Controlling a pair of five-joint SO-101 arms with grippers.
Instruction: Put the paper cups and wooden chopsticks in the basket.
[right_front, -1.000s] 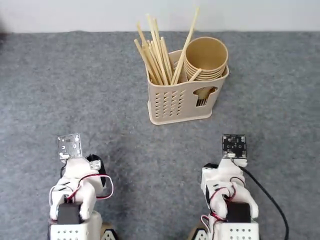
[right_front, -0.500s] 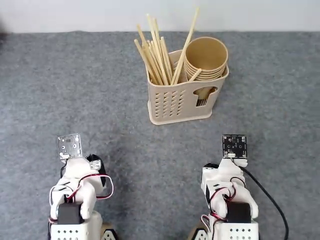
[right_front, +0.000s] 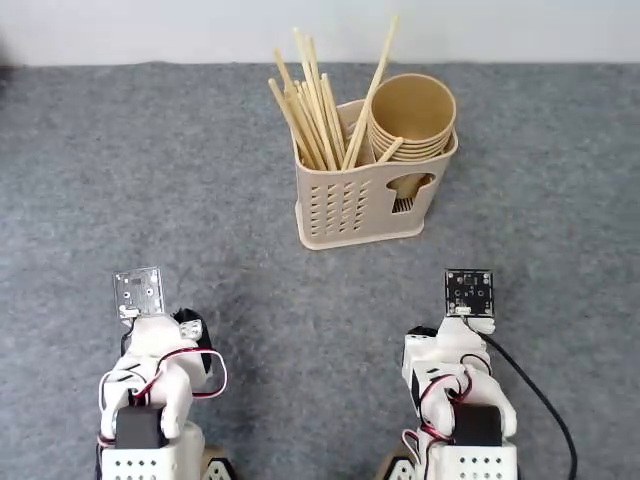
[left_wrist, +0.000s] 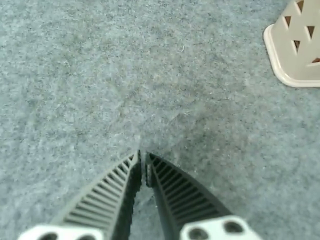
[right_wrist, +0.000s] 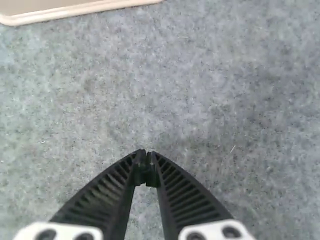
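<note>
The basket (right_front: 375, 205), beige plastic with two compartments, stands upright on the grey felt-covered worktop (right_front: 150, 180), close to its far edge and a little right of the middle. Seen from the high view, its near wall has rows of small slots on the left half and a keyhole-shaped cutout on the right half.

The wooden chopsticks (right_front: 315, 105) stand on end in the left compartment. Their long axes are near upright and fanned out, and most of the upper ends lean toward the far-left corner of the worktop. One long stick leans the other way, and its tip crosses above the far rim of the cups. A short stub of one stick shows beside the cups at the divider.

The paper cups (right_front: 412, 112) are nested in one stack in the right compartment, mouths up, tilted slightly toward the far-right corner.

Both arms sit folded at the near edge, well apart from the basket: the left arm (right_front: 155, 385) near the left corner, the right arm (right_front: 455, 385) right of the middle. Each carries a small circuit board at its wrist; any print on them is too small to read.

The left gripper (left_wrist: 142, 161) hangs over bare felt with its ribbed black fingers pressed together and nothing between them; a corner of the basket (left_wrist: 295, 45) lies farther off. The right gripper (right_wrist: 145, 161) is likewise closed and holds nothing, above bare felt, with the base edge of the basket (right_wrist: 75, 11) beyond it.
</note>
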